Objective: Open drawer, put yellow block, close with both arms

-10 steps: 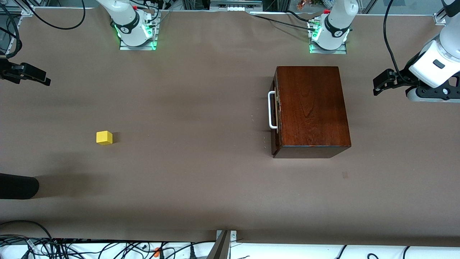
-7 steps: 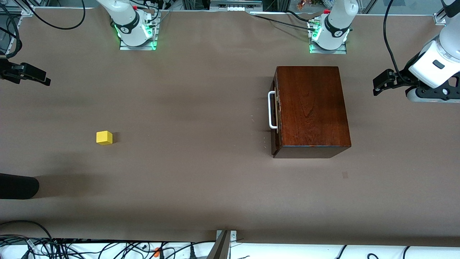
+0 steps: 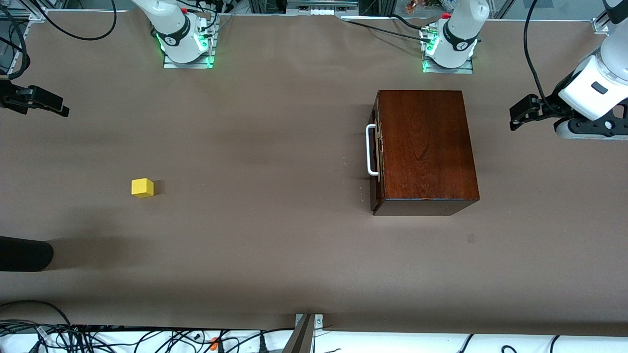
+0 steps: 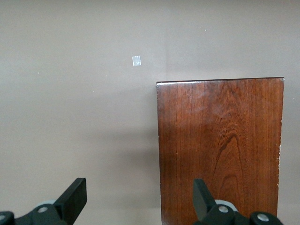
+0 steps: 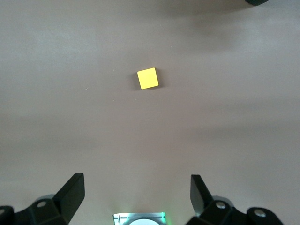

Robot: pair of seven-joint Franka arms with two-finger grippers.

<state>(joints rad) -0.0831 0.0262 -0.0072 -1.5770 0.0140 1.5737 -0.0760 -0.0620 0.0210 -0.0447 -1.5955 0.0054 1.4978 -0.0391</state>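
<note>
Front view alone shows the drawer's (image 3: 377,152) handle (image 3: 370,149) — shut.

Yellow block (image 3: 142,188); reddish-brown box (image 3: 426,147); white handle (image 3: 371,149).

We compared this with the shots from a moment ago and honestly can't spot a single change — nothing has shifted at all. The only hint is the left gripper (image 3: 521,113) at the left arm's end of the table, which might sit a hair differently than before — too slight for us to call it a move.
</note>
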